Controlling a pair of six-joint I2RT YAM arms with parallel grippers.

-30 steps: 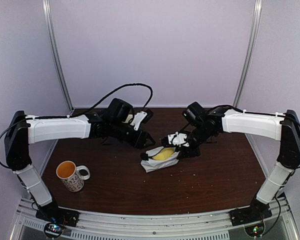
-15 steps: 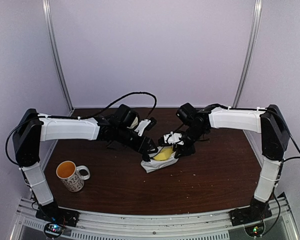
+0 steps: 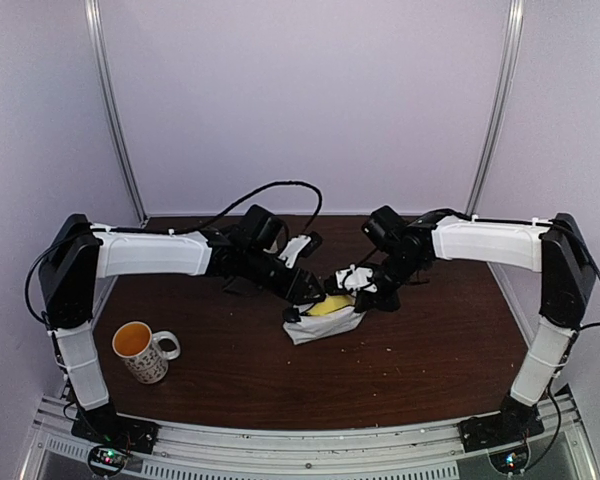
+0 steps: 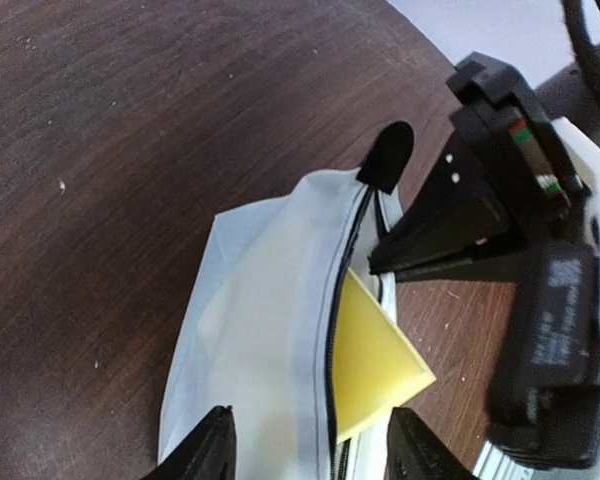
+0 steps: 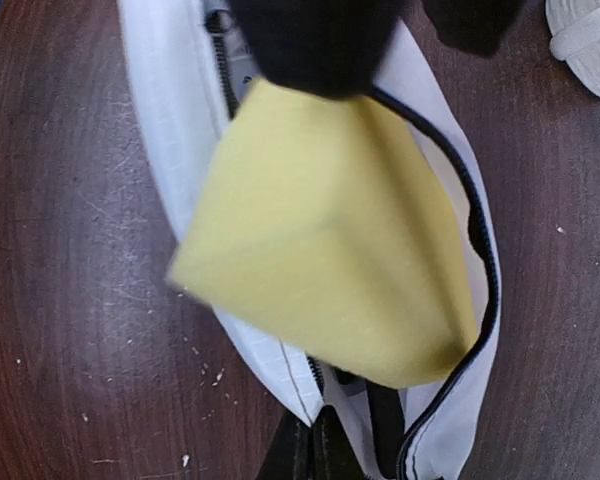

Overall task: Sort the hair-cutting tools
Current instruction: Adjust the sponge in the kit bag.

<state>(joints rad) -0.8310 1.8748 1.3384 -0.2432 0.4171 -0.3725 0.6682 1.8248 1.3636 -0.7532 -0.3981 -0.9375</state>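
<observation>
Limp white zip pouch [image 4: 260, 330], squashy yellow sponge [image 5: 330, 260] poking out (likely featherlight)
The right pincer [image 5: 312, 450] is clamped on the pouch's zip lip, probably its firmest hold; the left pincer [image 4: 308, 455] straddles it, open.

Reached further right with the left hand [image 3: 310, 292], now over the end of the white pouch [image 3: 315, 328], and snapped the right hand [image 4: 385, 260] closed on the pouch's zip edge beside the yellow sponge [image 5: 320, 230], half open a second ago.

We see a dark, grained wooden worktop [image 4: 130, 150], a thin white woven-cloth pouch [image 5: 160, 120] with a black zip [image 5: 485, 275], and a matt yellow foam sponge [image 5: 330, 250].
</observation>
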